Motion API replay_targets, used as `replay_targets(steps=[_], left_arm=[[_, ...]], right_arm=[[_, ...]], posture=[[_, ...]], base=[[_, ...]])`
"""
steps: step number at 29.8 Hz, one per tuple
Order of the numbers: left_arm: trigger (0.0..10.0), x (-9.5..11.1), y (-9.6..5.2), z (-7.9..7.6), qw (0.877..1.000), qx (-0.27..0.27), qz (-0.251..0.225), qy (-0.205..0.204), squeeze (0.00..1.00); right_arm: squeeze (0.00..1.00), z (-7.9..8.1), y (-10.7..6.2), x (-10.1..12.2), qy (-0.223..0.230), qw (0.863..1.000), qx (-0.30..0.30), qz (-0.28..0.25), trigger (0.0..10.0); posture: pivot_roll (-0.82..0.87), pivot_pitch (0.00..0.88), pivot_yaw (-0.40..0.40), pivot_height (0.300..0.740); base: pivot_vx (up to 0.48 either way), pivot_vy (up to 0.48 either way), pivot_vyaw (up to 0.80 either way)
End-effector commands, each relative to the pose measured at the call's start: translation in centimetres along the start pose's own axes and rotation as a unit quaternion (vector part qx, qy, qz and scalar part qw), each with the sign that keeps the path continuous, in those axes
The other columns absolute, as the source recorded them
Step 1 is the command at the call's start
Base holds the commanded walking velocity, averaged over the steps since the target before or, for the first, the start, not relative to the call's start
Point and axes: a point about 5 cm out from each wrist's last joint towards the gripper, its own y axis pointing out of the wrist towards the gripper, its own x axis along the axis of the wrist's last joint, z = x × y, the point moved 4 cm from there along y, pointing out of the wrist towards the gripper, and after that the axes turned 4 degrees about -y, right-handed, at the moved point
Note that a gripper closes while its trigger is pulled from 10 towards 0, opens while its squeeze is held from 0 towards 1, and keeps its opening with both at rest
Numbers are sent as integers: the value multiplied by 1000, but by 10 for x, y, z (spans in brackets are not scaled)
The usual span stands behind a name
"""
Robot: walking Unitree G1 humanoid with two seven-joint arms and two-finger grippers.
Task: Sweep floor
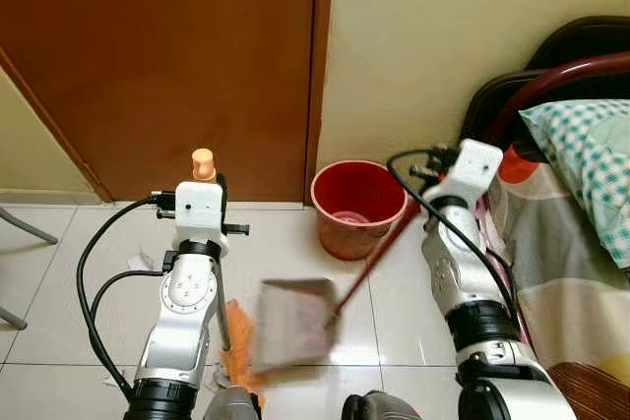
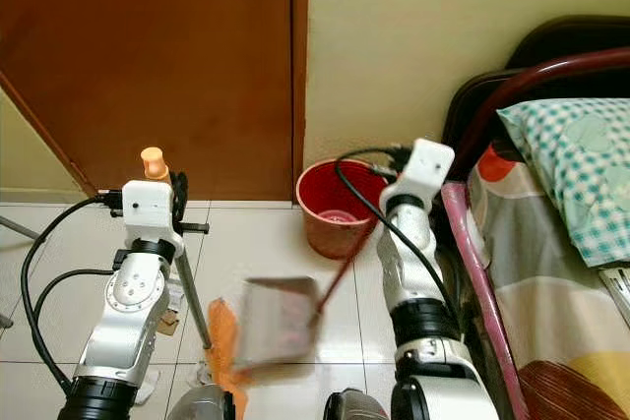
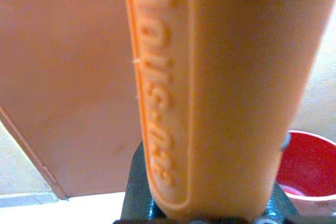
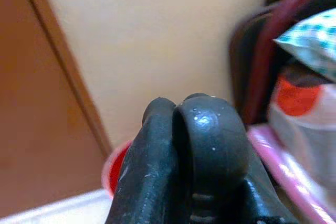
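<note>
From the head views, the robot stands on the tiled floor (image 1: 59,272) facing a brown door (image 1: 157,66), with a red bucket (image 1: 356,206) against the wall and a bed (image 1: 576,243) on its right. The left gripper (image 1: 202,206) pinches the broom (image 1: 204,162) near its orange top; the pole runs down to orange bristles (image 1: 241,341) resting on the tiles by the robot's feet. The right gripper (image 2: 418,176) is raised beside the bed, and a dark red handle slopes from it down to the grey dustpan (image 1: 293,322), which is blurred and seems tilted just above the floor.

A few paper scraps (image 1: 138,263) lie beside the left arm, so sweeping looks unfinished; nothing can be made out in the pan.

The left wrist view confirms the grip: the orange handle sits tight between the fingers.

The right wrist view shows the black fingers (image 4: 210,135) pressed together, presumably on the dustpan handle, though the handle itself is hidden there.
</note>
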Motion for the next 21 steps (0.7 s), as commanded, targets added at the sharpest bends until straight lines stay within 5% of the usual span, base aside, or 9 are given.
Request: replay_targets(steps=[1, 13, 21], left_arm=[[10000, 1, -4, -1, 1000, -13, 3, 12, 0], [10000, 5, -3, -6, 1000, -29, 1, 9, 0], [10000, 5, -5, -8, 999, -33, 1, 6, 0]], right_arm=[[0, -10, -1, 4, -12, 1000, -15, -7, 10000], [0, -46, -45, -48, -60, 991, -16, 115, 10000], [0, -62, -73, -69, -64, 968, 27, 242, 10000]], posture=[[34, 72, -1, 740], [32, 94, 3, 740], [34, 96, 0, 740]], base=[[0, 0, 0], [0, 0, 0], [0, 0, 0]])
